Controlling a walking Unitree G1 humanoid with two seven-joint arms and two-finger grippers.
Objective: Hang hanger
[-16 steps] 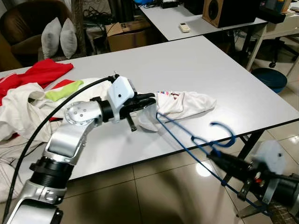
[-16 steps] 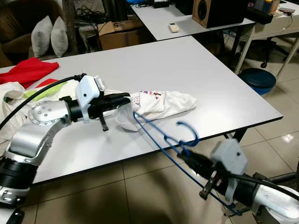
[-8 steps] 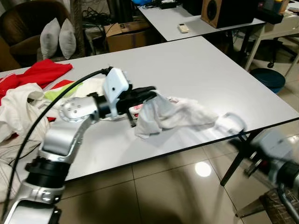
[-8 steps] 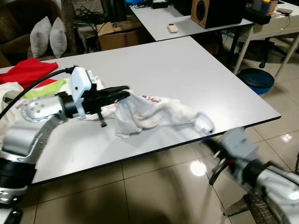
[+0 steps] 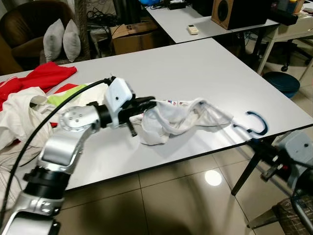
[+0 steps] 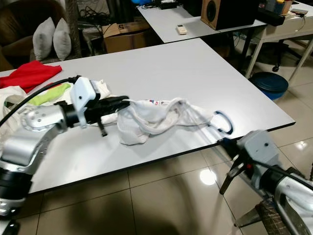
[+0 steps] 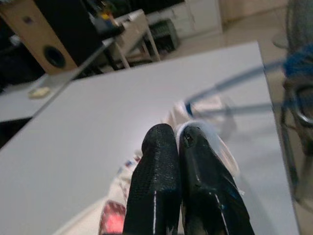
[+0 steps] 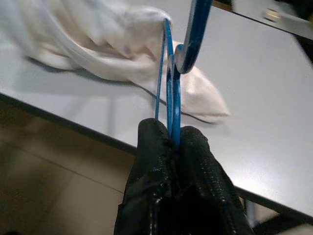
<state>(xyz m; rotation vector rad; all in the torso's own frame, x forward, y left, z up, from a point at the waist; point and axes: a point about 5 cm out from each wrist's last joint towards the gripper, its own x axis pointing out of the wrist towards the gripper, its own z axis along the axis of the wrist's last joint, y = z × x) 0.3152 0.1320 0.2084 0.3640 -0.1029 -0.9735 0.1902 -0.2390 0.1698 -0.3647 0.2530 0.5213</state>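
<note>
While the left gripper (image 5: pixel 149 103) pinched the limp white shirt (image 5: pixel 181 115) near the table's (image 5: pixel 205 63) front edge, the right gripper (image 8: pixel 171 134) clamped the thin, stiff blue hanger (image 5: pixel 257 122), probably light but springy, best held below its hook.

My left jaws are pressed together on a fold of the white shirt (image 7: pixel 205 134), which lies on the grey bench (image 7: pixel 88 122). Past them the blurred blue hanger (image 7: pixel 230 83) stretches across. A speaker (image 7: pixel 36 34) stands beyond.
</note>
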